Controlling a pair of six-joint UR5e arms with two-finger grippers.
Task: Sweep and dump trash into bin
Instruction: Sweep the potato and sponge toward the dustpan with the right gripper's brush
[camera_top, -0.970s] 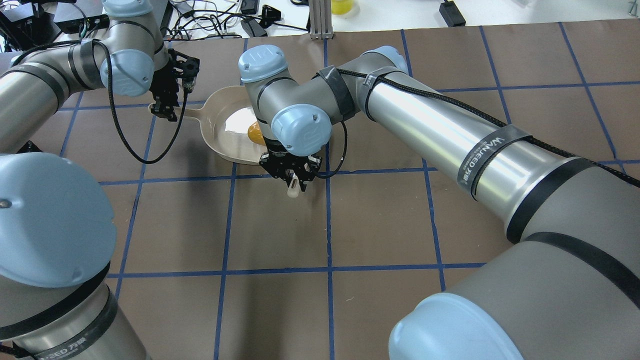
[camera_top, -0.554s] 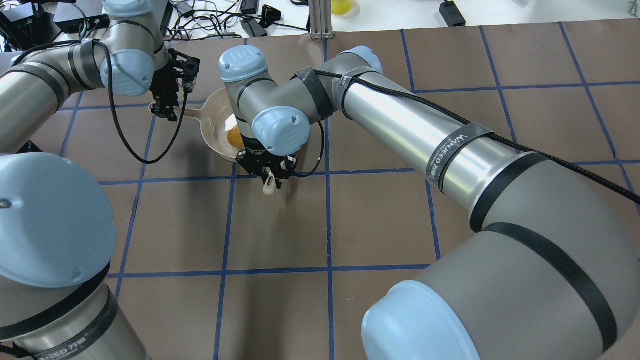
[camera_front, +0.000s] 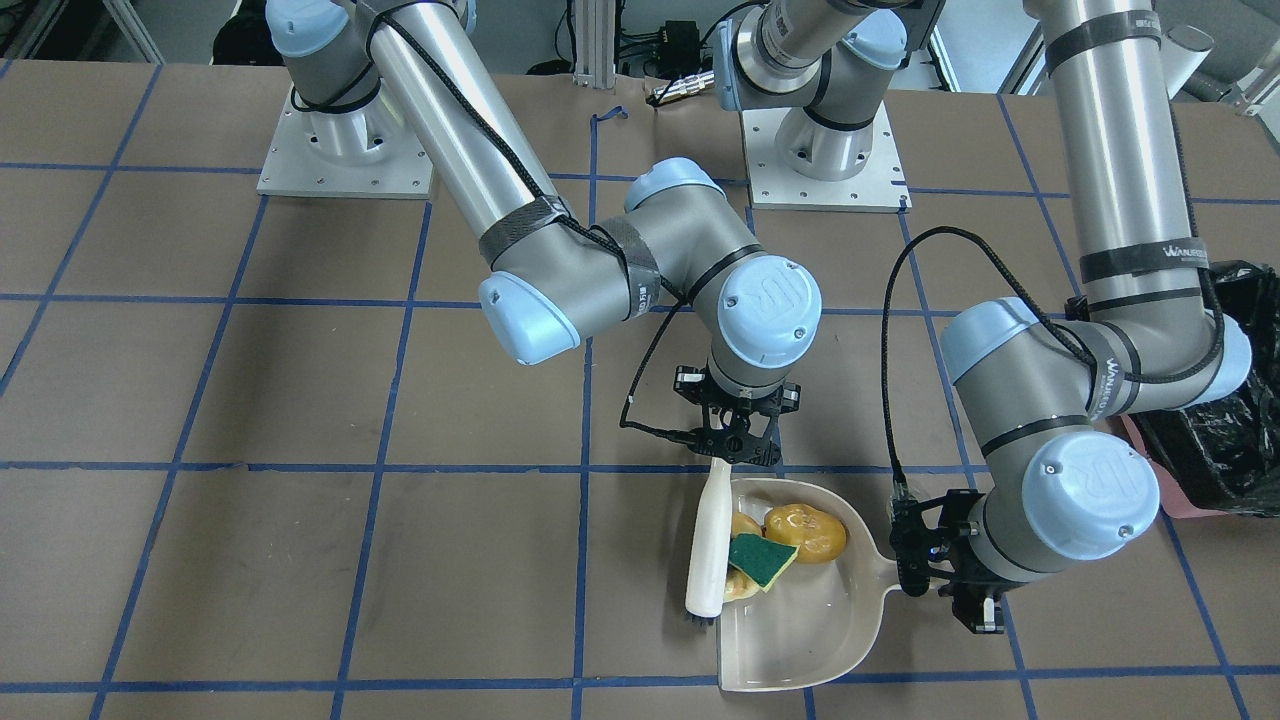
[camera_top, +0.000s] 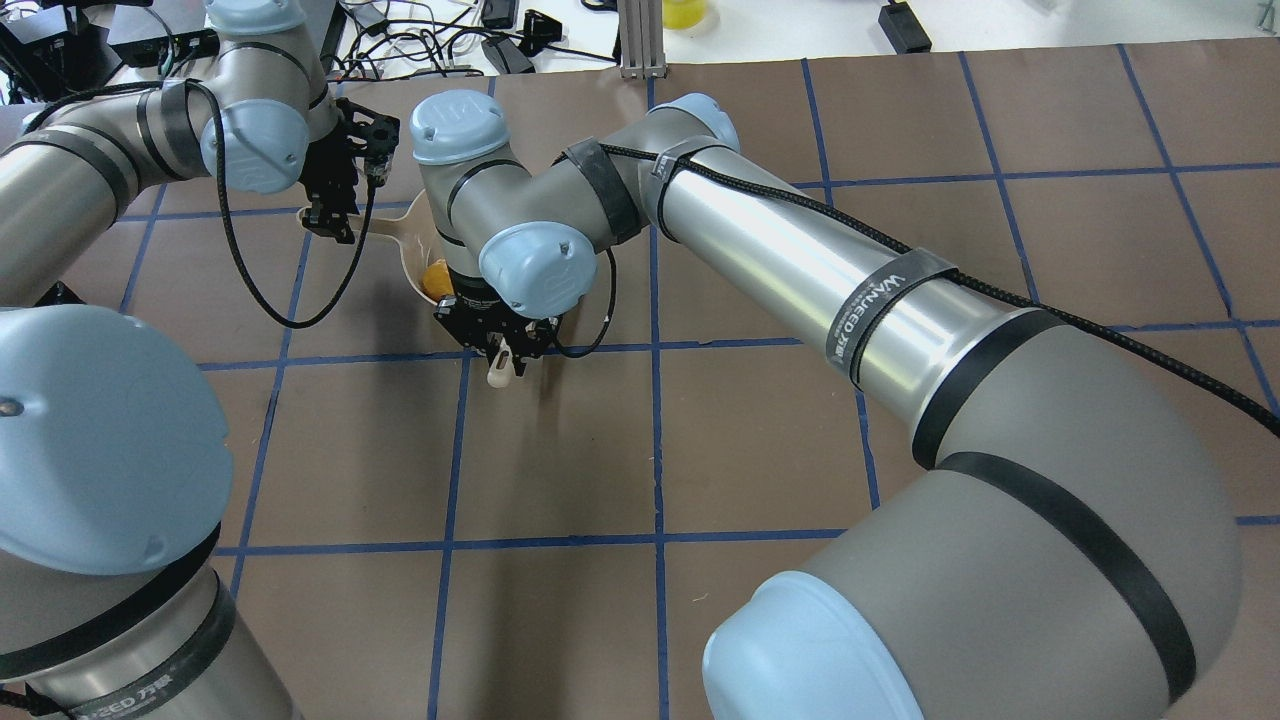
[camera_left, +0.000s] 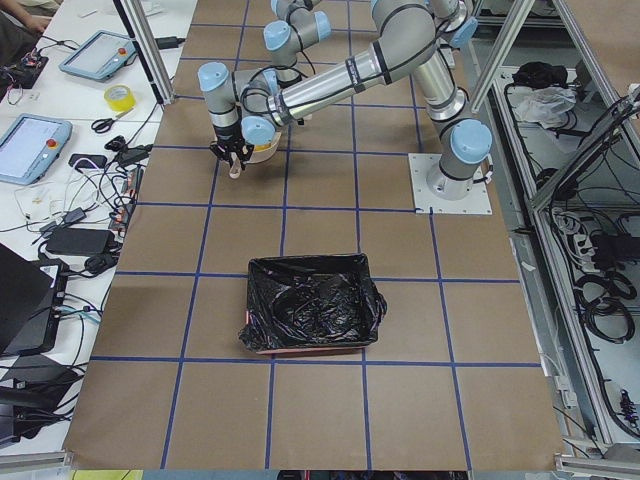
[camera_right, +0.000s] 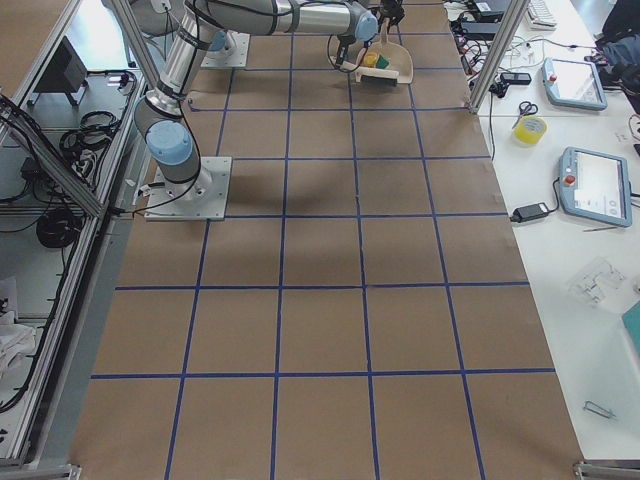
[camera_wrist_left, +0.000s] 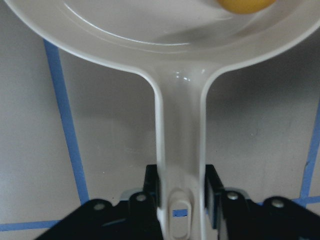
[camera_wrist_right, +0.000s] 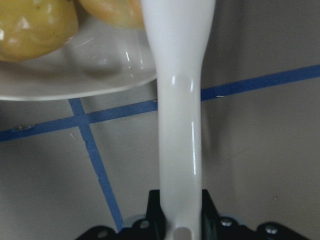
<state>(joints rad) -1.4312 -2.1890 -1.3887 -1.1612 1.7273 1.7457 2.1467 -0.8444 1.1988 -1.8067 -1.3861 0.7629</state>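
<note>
Three pieces of trash lie in the beige dustpan (camera_front: 800, 640). The golden-brown lump (camera_front: 806, 531) is deepest in. The green-faced sponge wedge (camera_front: 762, 561) and the pale peel piece (camera_front: 741, 587) are bunched just inside the mouth, the sponge touching the white brush (camera_front: 708, 545).

My right gripper (camera_front: 737, 455) has its jaws pinched on the brush handle; its wrist camera shows the handle running straight out from between them. My left gripper (camera_front: 912, 565) is clamped on the dustpan's handle and holds the pan flat on the brown table (camera_front: 300, 400).

Over the past second my right arm has carried the brush across toward the pan, and the overhead view shows its wrist now at the pan's mouth. The brush now lies along the mouth like a gate, bristles down. The left arm has not stirred.

By my reading, the sweeping is as good as done, since I can see no trash loose on the table. The dumping is still to come. The bin (camera_left: 305, 263), a pink box lined with a crinkled black bag, stands well apart on my left side. The pan will have to be lifted with its mouth tipped up, or the sponge and peel near the lip could slide back out.
</note>
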